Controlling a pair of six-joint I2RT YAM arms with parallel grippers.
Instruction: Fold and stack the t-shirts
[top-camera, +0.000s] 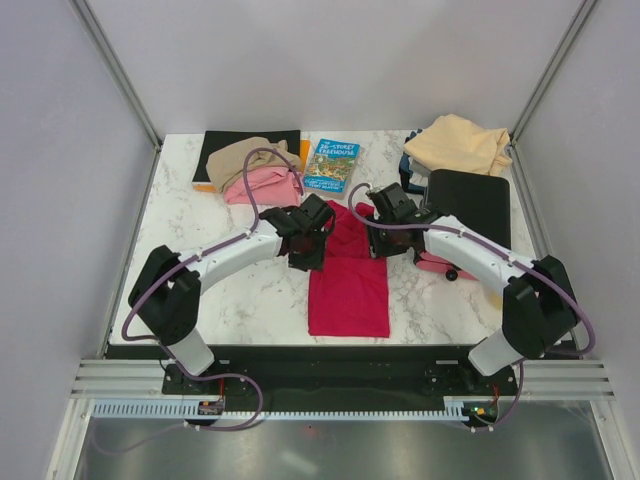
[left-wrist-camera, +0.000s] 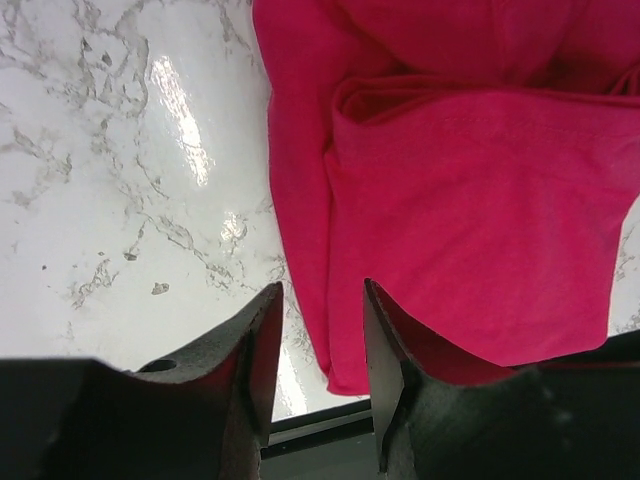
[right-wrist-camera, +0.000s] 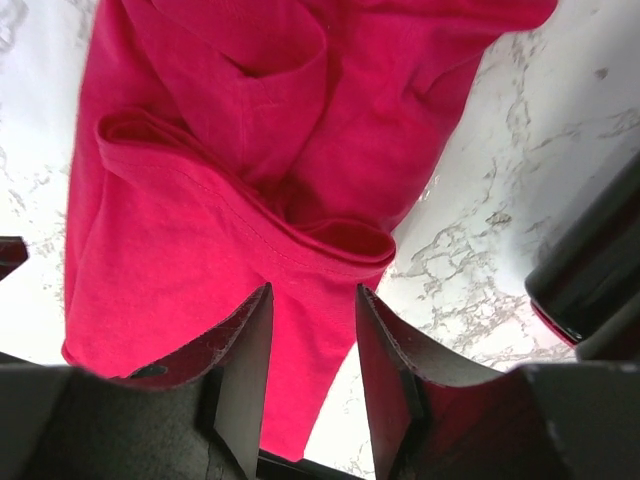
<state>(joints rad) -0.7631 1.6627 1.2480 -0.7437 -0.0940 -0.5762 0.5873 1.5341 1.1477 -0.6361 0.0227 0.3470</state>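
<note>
Top external view: the crimson red t-shirt (top-camera: 348, 285) lies flat on the marble table (top-camera: 250, 300), directly under and between the two grippers. Its long lower part runs back from them toward the arm bases, and its rumpled upper part sits beneath their fingers.

In the left wrist view the left gripper (left-wrist-camera: 322, 300) has its jaws apart with nothing clamped. Its right-hand finger hangs over the shirt's edge, its left-hand one over bare marble, and the cloth spreads ahead and to the right of the tips.

In the right wrist view the right gripper (right-wrist-camera: 313, 300) is likewise released, jaws apart above the cloth. A folded hem ridge lies just ahead of its fingertips, with marble off to their right.

Beyond the left gripper, on the far side, the pink t-shirt (top-camera: 262, 186) touches the tan-brown t-shirt (top-camera: 238, 158), which rests on a flat, stiff black object (top-camera: 255, 138). A blue book (top-camera: 331, 165) lies on the far side of the table between the two grippers. Just outside the right gripper lies a black mat (top-camera: 472, 200), and past it, in the far corner, the peach-cream t-shirt (top-camera: 458, 145).
</note>
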